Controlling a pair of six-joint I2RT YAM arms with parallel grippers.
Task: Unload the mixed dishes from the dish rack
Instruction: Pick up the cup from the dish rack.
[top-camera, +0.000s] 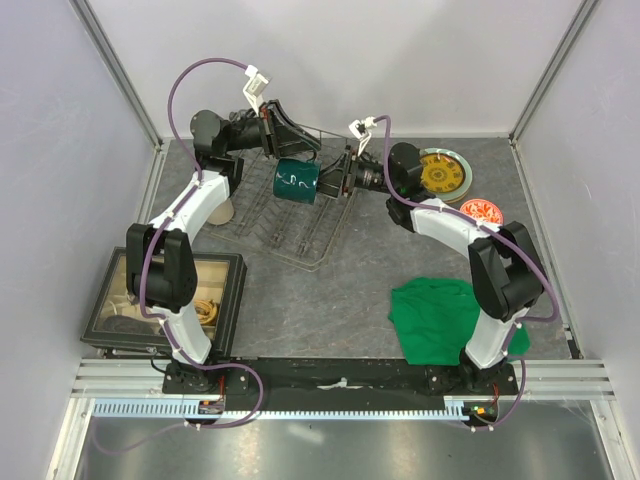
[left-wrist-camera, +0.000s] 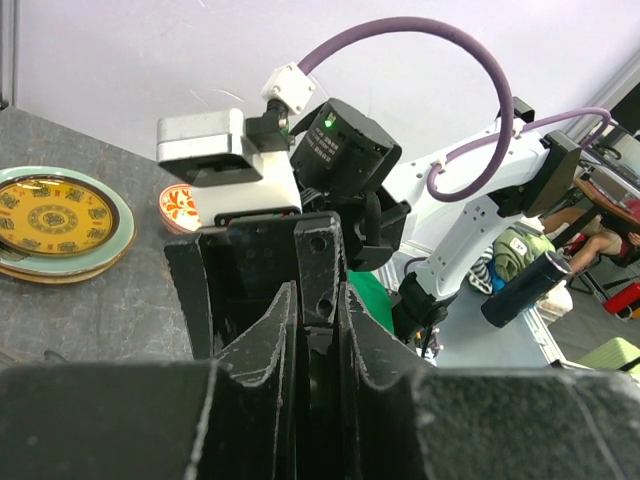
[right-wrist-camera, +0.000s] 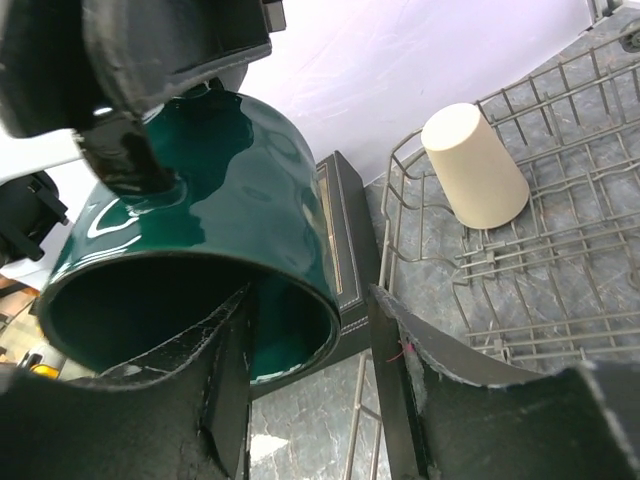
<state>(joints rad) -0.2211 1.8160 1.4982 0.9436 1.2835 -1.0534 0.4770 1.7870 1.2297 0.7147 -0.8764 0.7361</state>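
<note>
The dark green mug (top-camera: 297, 182), glossy with a thin white squiggle on its wall, hung on its side in the air above the dish rack (top-camera: 262, 215), its dark open mouth facing the right arm. The left gripper (top-camera: 283, 150) was pinched narrowly on it from above. The right gripper (right-wrist-camera: 310, 310) stood parted, one finger inside the rim and one outside.
</note>
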